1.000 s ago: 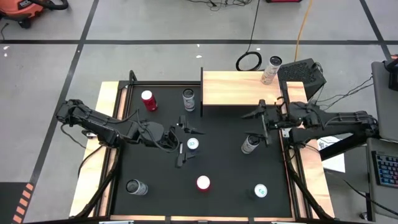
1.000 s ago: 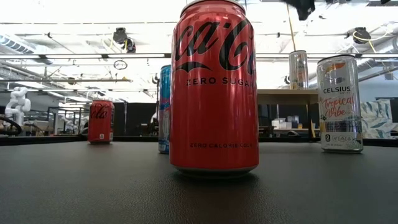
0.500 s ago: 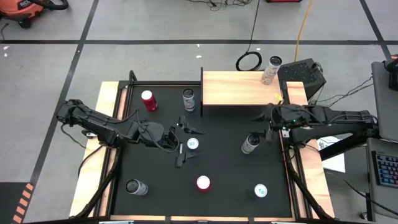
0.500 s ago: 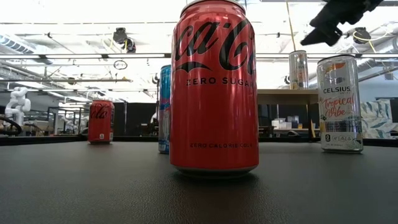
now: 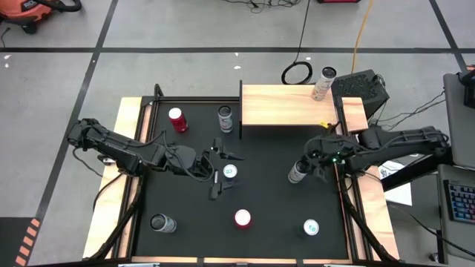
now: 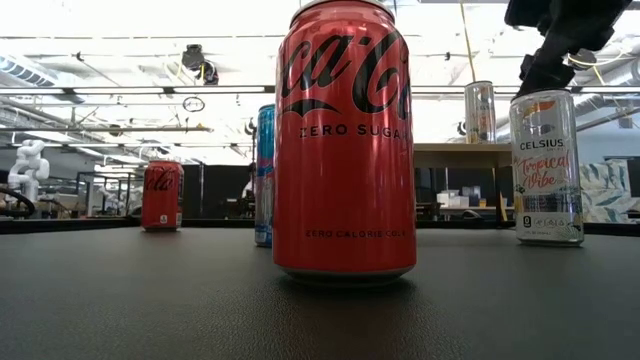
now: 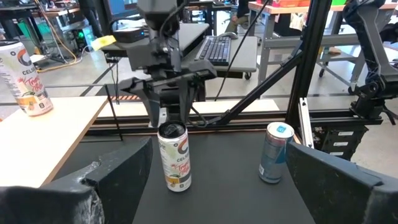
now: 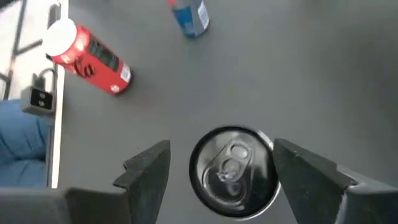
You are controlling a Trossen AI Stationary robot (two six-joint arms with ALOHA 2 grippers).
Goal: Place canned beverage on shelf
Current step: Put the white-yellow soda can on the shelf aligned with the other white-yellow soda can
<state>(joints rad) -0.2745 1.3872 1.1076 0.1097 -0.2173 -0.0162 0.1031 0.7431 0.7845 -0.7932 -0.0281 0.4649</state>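
A white Celsius can [image 5: 298, 172] stands upright on the black table, right of the middle. My right gripper [image 8: 221, 155] hangs just above it, pointing steeply down and open. One finger stands on each side of the can's black top [image 8: 233, 173], apart from it. The left wrist view shows those fingers [image 7: 155, 112] right over the can [image 7: 174, 155]. The shelf [image 5: 286, 105], a pale-wood board, sits at the table's far right and bears another Celsius can [image 5: 323, 82] at its far right corner. My left gripper [image 5: 220, 172] waits wide open over the table's middle.
More upright cans stand around: a red one [image 5: 177, 119] and a silver one [image 5: 225, 119] at the far side, one [image 5: 230, 172] under my left gripper, a red one [image 5: 242, 218], a blue one [image 5: 310, 227] and one [image 5: 162, 222] at the near side.
My right gripper has tipped from about level to steeply downward, rolled, and sunk toward the table's near edge, coming over the Celsius can on the table. Its fingers have stayed as far apart as before. No can has moved.
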